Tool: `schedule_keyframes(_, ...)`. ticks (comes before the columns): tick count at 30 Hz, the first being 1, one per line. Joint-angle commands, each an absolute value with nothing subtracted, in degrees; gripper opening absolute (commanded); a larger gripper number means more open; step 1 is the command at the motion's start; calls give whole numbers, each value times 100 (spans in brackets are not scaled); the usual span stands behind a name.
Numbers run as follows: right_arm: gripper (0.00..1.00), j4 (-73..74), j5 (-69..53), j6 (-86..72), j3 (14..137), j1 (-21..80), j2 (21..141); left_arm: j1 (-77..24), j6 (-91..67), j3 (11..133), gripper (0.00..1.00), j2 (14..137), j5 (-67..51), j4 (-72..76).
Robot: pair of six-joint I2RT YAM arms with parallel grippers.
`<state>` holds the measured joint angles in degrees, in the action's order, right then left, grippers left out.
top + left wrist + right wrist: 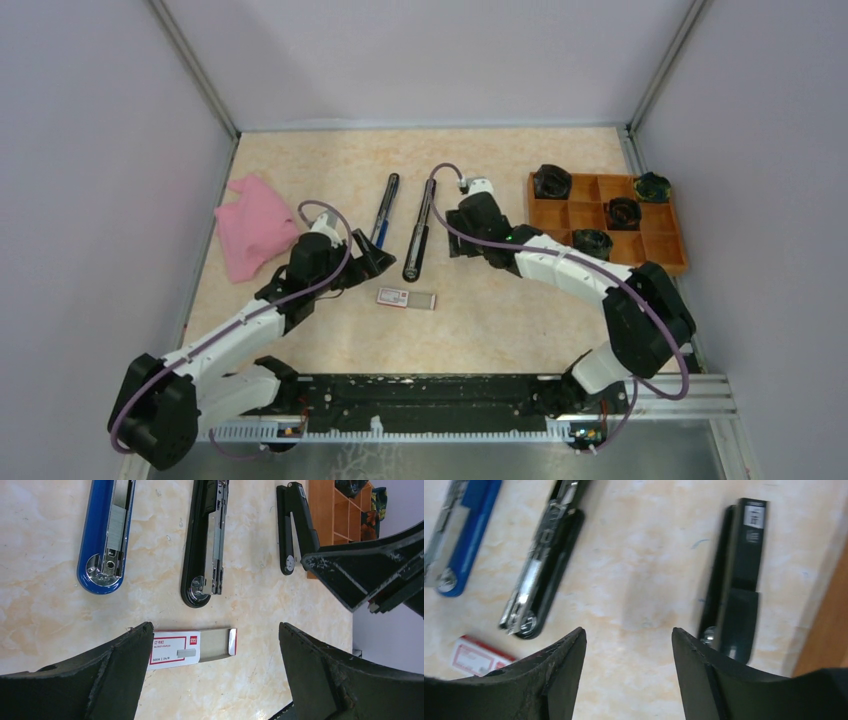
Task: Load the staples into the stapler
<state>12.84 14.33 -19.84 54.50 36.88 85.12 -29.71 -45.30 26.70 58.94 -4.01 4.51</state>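
Observation:
The staples box [175, 650], white with red print, lies flat with its grey drawer slid partly out; it also shows as the box [407, 298] and the box [474, 657]. Beyond it lie a blue stapler [107, 530] and a black stapler [207, 545], both folded open with their metal channels up. A third, black stapler [736, 580] lies further right. My left gripper [215, 627] hangs wide open just short of the box, nothing in it. My right gripper [628, 630] is open over bare table between the two black staplers, holding nothing.
A pink cloth [255, 225] lies at the left of the table. An orange compartment tray [655, 245] with dark round items stands at the right, close to the third stapler. Walls close in the table on three sides.

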Motion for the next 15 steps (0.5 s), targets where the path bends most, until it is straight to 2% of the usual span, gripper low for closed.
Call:
schedule_keyframes(1, 65, 614, 1240, -2606, 5592, 4166, 8544, -2883, -4553, 2577, 100, 5722, -445, 378)
schedule_keyframes(4, 68, 387, 1362, -2694, 5679, 4487, 8757, -2840, -4577, 2541, 100, 5674, -439, 333)
schedule_keyframes(15, 69, 53, 1787, -2894, 6460, 5165, 10076, -2738, -4603, 2523, 100, 5578, -436, 189)
